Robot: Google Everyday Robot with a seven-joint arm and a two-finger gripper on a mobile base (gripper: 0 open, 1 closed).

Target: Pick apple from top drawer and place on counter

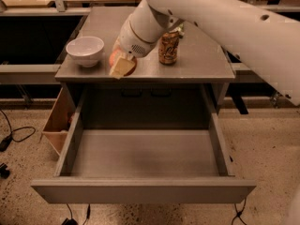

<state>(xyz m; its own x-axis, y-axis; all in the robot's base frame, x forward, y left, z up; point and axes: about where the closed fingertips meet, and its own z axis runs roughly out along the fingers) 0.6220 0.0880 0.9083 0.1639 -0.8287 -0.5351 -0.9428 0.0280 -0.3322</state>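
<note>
**Gripper** point(123, 65): left of centre in the frame, at the front edge of the grey surface point(201, 62), closed around the apple point(114, 58).

**Apple:** held in the gripper, well clear of the surface.

**Top drawer** point(140, 190): pulled wide open across the lower frame, nothing visible inside.

**Nearby items:** a white bowl point(85, 49) stands just left of the apple and a can point(169, 47) just right.

**Assessment:** the apple is judged light, firm and rigid. Its smooth skin is liable to slip, and to bruise under excess force. It is best held across its widest girth. Being round, it may roll toward the nearby edge on release.
</note>
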